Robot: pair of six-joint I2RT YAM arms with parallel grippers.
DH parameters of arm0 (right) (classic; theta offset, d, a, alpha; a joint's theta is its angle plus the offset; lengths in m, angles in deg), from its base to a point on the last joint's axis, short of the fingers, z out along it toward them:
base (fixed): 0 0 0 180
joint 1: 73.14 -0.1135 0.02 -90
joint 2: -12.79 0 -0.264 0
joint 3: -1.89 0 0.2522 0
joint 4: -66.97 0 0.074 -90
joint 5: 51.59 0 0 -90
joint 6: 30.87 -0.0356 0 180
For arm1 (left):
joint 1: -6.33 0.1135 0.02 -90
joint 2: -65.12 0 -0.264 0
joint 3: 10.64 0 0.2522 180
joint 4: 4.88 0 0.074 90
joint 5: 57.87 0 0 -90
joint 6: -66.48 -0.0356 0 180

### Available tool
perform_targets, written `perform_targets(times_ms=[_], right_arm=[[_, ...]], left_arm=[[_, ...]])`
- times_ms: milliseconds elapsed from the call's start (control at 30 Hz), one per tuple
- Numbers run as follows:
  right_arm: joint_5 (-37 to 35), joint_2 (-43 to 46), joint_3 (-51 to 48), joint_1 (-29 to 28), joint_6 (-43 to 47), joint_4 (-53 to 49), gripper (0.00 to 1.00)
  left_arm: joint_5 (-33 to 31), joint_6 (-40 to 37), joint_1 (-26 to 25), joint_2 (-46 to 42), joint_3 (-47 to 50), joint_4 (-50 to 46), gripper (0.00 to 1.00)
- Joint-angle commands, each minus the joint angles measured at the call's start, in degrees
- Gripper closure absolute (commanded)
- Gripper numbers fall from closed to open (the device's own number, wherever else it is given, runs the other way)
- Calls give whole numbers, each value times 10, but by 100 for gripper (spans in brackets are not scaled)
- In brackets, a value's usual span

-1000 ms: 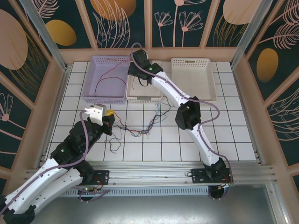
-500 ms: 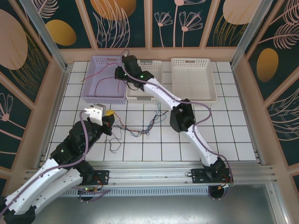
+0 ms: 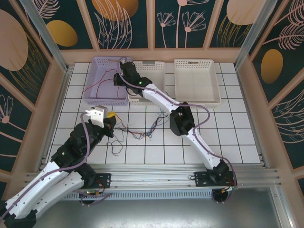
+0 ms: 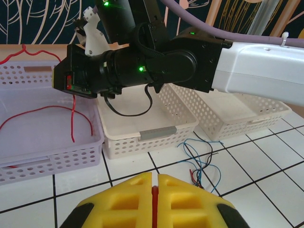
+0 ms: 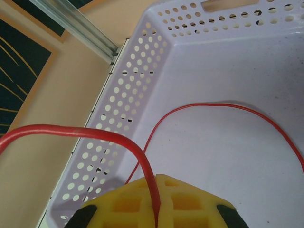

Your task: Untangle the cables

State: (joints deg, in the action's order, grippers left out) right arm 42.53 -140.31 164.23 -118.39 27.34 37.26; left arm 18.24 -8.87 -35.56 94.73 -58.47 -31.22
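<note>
The red cable had travelled left from the cream basket to the perforated lilac plastic basket, pinched between the closed yellow foam pads of my right gripper. My left gripper had not moved, clamped on a red strand near the thin tangle on the glossy white tiles.

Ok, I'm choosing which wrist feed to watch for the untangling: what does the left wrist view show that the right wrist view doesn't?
Left wrist view: the left gripper shut on a red strand, the cream basket, the right arm, and loose blue and dark cables on the tiles. Right wrist view: the right gripper shut on the red cable, and the aluminium post. Both: the lilac basket with that red cable lying inside.
</note>
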Motion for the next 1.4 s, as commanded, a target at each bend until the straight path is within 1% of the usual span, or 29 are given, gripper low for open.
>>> perform_targets(times_ms=[0,433,567,667,800,967,1133,1200,1267,1367], right_arm=[[-11,-12,6,0,11,12,100],[-18,-14,6,13,-11,-19,100],[-14,-12,8,15,-9,-22,92],[-19,-11,8,15,-8,-25,91],[-20,-11,8,16,-12,-28,86],[-17,-10,8,17,-14,-29,83],[-21,-9,9,18,-16,-34,82],[-21,-6,9,19,-19,-35,79],[-18,-1,9,19,-18,-36,71],[-15,10,9,19,-16,-36,62]], left_arm=[[9,5,4,-6,5,23,100],[9,4,6,-7,6,23,100],[8,4,6,-8,5,22,100],[8,5,7,-10,6,22,100],[7,5,7,-11,5,22,100],[8,5,7,-11,6,22,100],[8,5,7,-12,6,22,100],[7,5,8,-13,6,22,100],[7,4,8,-14,7,23,100],[6,5,8,-13,6,23,100]])
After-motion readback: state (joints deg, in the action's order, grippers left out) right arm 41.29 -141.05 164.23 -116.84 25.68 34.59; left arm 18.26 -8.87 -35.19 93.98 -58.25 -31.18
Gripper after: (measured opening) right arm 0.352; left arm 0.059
